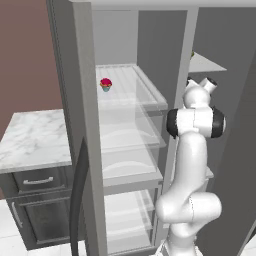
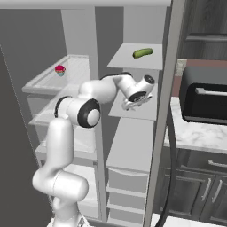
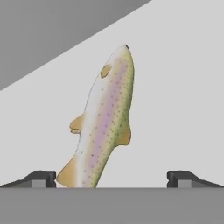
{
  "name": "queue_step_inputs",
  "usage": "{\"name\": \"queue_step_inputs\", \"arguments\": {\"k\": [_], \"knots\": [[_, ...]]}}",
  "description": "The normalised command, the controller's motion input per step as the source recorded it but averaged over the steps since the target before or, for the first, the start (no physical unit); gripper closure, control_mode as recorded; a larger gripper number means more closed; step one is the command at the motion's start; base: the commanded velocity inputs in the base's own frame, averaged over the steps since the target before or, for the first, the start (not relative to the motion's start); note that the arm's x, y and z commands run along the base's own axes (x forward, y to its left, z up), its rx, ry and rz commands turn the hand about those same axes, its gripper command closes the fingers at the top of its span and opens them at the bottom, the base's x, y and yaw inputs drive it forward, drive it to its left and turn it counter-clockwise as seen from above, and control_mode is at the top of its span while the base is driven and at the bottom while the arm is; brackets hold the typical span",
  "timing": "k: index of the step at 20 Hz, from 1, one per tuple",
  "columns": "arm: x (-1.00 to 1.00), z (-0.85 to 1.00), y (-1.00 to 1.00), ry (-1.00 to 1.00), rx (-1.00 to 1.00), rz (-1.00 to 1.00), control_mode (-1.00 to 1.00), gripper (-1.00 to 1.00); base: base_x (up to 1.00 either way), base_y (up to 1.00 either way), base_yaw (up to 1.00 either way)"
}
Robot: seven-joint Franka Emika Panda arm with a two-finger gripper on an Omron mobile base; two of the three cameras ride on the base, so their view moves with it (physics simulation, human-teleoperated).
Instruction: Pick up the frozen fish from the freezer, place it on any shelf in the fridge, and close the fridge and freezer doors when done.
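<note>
The arm reaches into the freezer [image 2: 133, 146], its gripper [image 3: 111, 177] spread wide and holding nothing, poised right over the frozen fish [image 3: 103, 124]. The fish lies flat on a solid pale grey freezer shelf [image 3: 183, 87], its tail between the fingertips [image 3: 41, 178].

arm: rises from base, elbow bent high, forearm reaching forward and to its right | wrist: angled downward | gripper [image 2: 129, 106]: pointing down, low over a pale grey shelf | jaws: spread wide apart, both fingertips [image 3: 39, 178] at the hand view's bottom corners, nothing held between them
</note>
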Motion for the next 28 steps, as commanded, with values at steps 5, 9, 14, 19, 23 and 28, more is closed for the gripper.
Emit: {"name": "queue_step_inputs", "arguments": {"k": [5, 9, 14, 19, 23, 28], "knots": [[0.48, -0.21, 0.0, 0.0, 0.0, 0.11, -1.0, -1.0, 0.0, 0.0, 0.0], [0.09, -0.42, 0.16, 0.0, -0.02, 0.06, -1.0, -1.0, 0.0, 0.0, 0.0], [-0.01, -0.7, 0.46, 0.0, -0.11, 0.02, -1.0, 1.0, 0.0, 0.0, 0.0], [-0.1, -0.7, 0.57, -0.07, -0.13, 0.02, -1.0, 1.0, 0.0, 0.0, 0.0], [-0.4, -0.42, 0.49, -0.18, -0.1, 0.01, -1.0, 1.0, 0.0, 0.0, 0.0], [-0.81, -0.13, 0.23, -0.16, -0.06, 0.0, -1.0, 1.0, 0.0, 0.0, 0.0]]}}
